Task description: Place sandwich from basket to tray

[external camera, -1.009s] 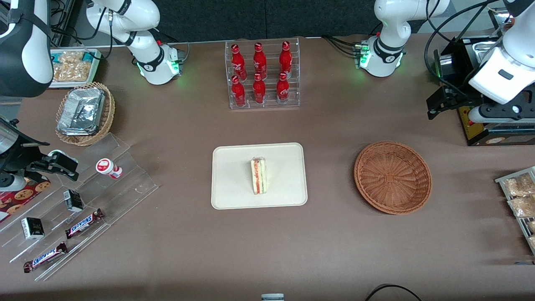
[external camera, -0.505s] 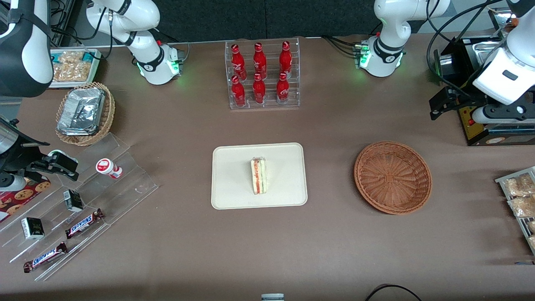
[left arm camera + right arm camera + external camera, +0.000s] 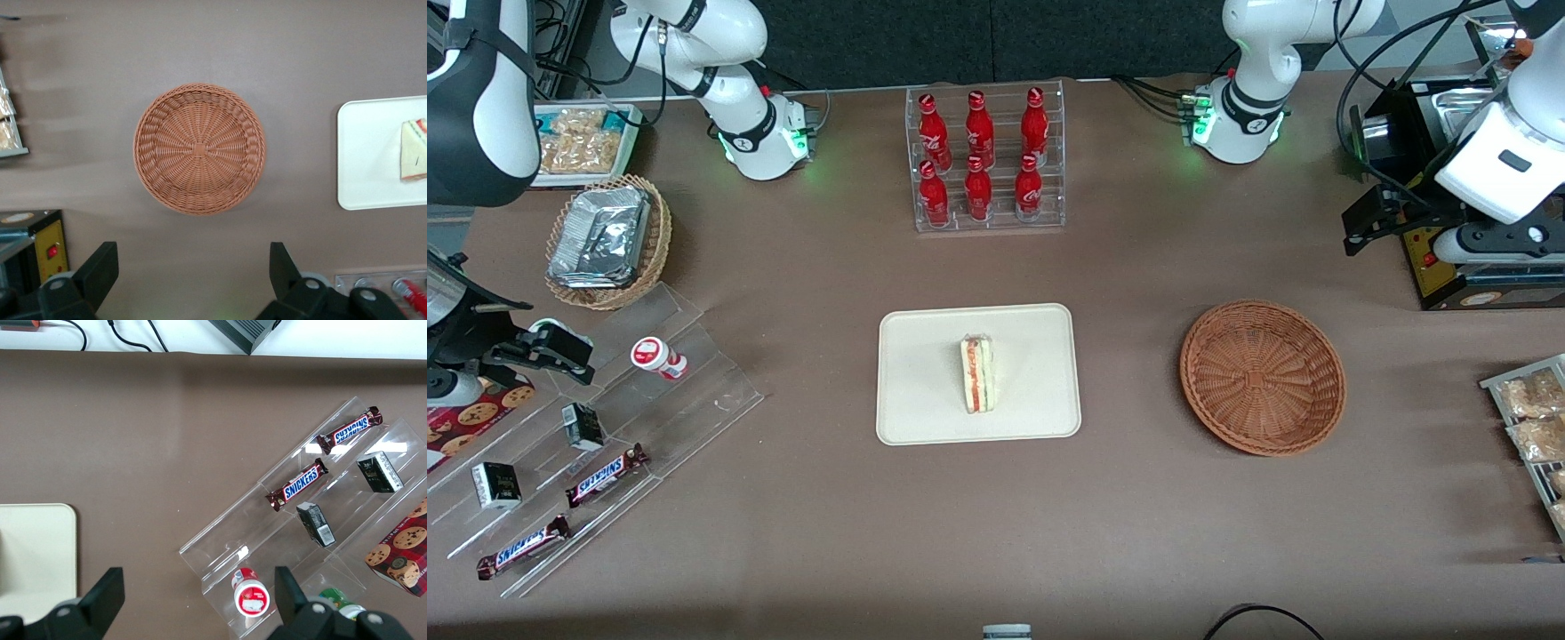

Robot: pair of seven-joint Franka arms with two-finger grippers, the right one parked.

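The tray [image 3: 925, 356] lies in the middle of the table, and the sandwich [image 3: 977, 374] rests on it, near its centre. The basket [image 3: 1263, 377], well apart from the tray toward the working arm's end, holds nothing. So the placing is not yet done, and I judge that the sandwich is still to be picked up and put in the basket. The gripper [image 3: 193, 267] hangs high above the table beside the basket, its jaws spread wide with nothing between them.
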